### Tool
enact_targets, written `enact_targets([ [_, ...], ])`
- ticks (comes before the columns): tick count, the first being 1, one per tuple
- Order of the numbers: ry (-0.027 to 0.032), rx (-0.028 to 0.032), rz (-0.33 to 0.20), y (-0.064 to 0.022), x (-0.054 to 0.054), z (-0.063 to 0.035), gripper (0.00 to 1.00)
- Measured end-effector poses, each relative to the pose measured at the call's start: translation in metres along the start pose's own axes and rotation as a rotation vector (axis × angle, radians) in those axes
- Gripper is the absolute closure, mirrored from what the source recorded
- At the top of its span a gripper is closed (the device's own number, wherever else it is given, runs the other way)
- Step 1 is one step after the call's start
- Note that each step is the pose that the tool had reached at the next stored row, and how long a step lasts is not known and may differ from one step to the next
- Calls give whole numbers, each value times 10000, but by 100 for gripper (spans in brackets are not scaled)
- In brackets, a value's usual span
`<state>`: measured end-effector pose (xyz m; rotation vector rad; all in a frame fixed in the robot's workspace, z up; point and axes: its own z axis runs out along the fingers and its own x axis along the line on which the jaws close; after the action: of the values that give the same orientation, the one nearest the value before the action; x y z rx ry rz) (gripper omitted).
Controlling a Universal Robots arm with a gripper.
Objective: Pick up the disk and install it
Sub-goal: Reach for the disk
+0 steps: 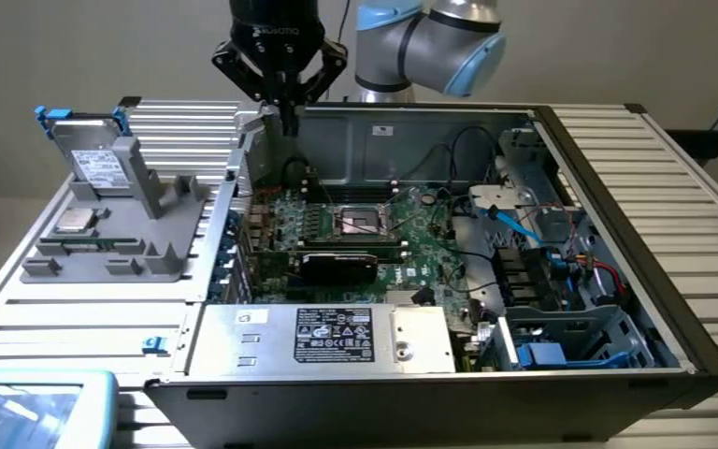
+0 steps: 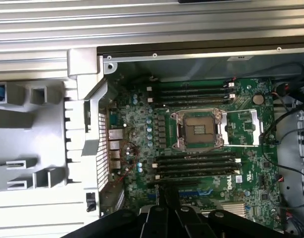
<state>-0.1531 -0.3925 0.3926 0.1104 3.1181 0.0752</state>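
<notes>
The disk (image 1: 100, 166) is a grey metal drive with a white label in a bright blue carrier. It stands nearly upright in the grey holder (image 1: 147, 234) at the exterior view's left. My gripper (image 1: 288, 123) hangs shut and empty over the back left corner of the open computer case (image 1: 609, 234), to the exterior view's right of the disk and apart from it. In the wrist view my gripper (image 2: 167, 193) points down at the motherboard (image 2: 142, 124), with the grey holder (image 2: 33, 139) off to one side.
A silver power supply box (image 1: 334, 337) with a black label fills the case's front. A drive cage (image 1: 571, 341) with blue parts sits at the front right, among cables. A small silver chip (image 1: 75, 221) lies on the holder. A blue-rimmed touchscreen (image 1: 35, 407) sits at the front left.
</notes>
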Motion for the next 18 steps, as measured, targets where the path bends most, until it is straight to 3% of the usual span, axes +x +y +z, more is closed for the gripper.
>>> enact_targets([
  [6, 17, 1, 2, 57, 243, -1, 89],
  [18, 153, 9, 7, 251, 655, 3, 89],
])
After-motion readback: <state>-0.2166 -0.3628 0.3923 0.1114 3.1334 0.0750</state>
